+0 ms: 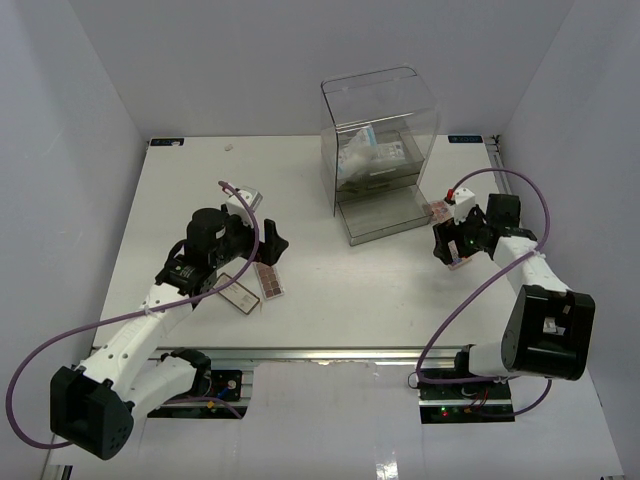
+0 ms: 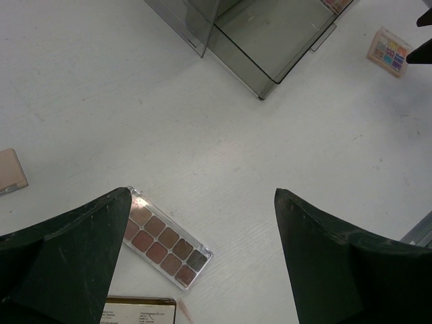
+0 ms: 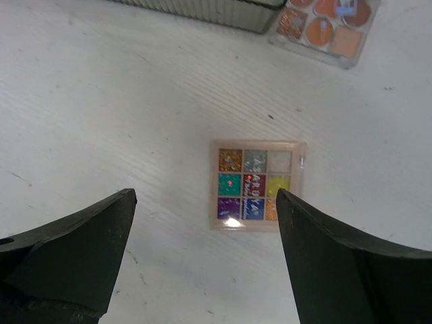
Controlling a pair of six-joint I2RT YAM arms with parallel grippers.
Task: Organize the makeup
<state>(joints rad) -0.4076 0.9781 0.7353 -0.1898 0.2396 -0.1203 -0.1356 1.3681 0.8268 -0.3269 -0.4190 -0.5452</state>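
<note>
Right hand (image 3: 203, 194) hovers wide open over the multicoloured palette (image 3: 258, 183).

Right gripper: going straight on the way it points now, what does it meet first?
Most likely the multicoloured palette, lying flat on the table ahead, between the lines of the open fingers though off-centre. Depth is hard to judge.

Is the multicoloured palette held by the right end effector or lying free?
Free: the multicoloured palette lies flat below the open right end effector.

The right wrist view's top edge crops the pink palette (image 3: 329, 23).
</note>
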